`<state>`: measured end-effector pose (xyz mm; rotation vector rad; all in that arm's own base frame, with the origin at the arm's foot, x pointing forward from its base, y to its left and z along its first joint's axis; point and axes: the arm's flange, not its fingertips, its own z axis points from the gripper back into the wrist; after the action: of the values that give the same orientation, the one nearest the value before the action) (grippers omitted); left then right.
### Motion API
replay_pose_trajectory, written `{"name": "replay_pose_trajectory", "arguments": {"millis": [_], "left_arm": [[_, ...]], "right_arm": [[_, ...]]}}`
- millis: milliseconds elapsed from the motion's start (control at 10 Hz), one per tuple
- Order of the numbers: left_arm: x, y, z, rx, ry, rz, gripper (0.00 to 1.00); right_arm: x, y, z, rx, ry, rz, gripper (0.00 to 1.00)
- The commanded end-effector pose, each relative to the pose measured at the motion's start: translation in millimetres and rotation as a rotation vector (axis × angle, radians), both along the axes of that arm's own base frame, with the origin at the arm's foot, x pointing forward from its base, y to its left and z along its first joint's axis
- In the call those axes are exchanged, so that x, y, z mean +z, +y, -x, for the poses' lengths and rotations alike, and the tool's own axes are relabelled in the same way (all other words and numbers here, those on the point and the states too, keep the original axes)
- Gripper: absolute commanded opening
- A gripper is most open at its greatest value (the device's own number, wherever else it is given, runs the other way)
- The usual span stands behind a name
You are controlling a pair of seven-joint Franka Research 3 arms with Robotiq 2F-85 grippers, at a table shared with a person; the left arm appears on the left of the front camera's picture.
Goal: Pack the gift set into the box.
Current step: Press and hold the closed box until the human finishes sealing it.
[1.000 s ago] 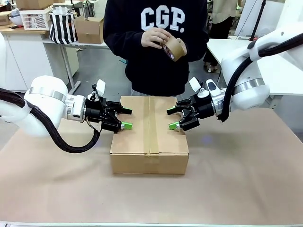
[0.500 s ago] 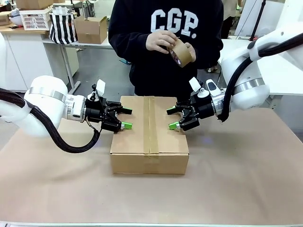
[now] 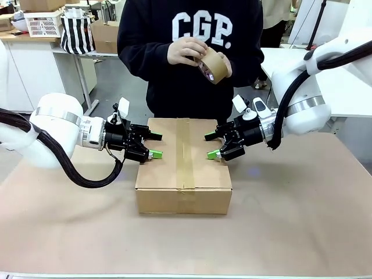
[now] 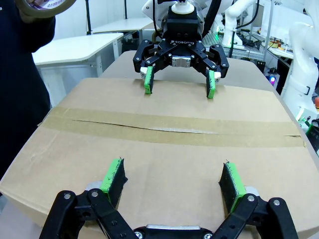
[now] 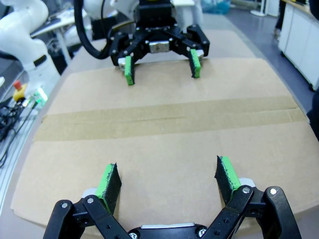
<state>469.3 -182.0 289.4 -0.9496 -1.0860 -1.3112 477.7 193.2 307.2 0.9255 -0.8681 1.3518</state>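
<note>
Item: box (image 3: 183,165), brown cardboard, flaps closed, a strip of brown tape (image 3: 183,152) running along the centre seam; it sits on the brown-covered table (image 3: 302,221) in the middle, between the two arms, long axis running away from the robot toward the person. Left gripper (image 3: 153,145): fingers spread wide, holding nothing, green pads over the box's left edge, just above the top face; whether they touch the cardboard cannot be told. Right gripper (image 3: 211,146): likewise wide open and empty, poised over the box's right edge, facing the left one across the lid. In the left wrist view the left gripper's own pads (image 4: 113,175) stand apart above the top panel with the right gripper (image 4: 179,83) opposite beyond the tape. Person: standing at the far side in a dark sweatshirt, both hands (image 3: 187,50) on a roll of brown tape (image 3: 213,64) held at chest height, well above the box.
</note>
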Motion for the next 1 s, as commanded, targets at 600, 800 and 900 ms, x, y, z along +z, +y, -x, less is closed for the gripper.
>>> {"name": "replay_pose_trajectory", "arguments": {"millis": [600,800,900], "left_arm": [[-3.7,2.9,3.3,0.001,-0.012,-0.008,1.00],[-3.7,2.9,3.3,0.001,-0.012,-0.008,1.00],[-3.7,2.9,3.3,0.001,-0.012,-0.008,1.00]], "right_arm": [[-2.0,0.4,0.2,-0.003,0.001,0.005,1.00],[-2.0,0.4,0.2,-0.003,0.001,0.005,1.00],[-2.0,0.4,0.2,-0.003,0.001,0.005,1.00]]}}
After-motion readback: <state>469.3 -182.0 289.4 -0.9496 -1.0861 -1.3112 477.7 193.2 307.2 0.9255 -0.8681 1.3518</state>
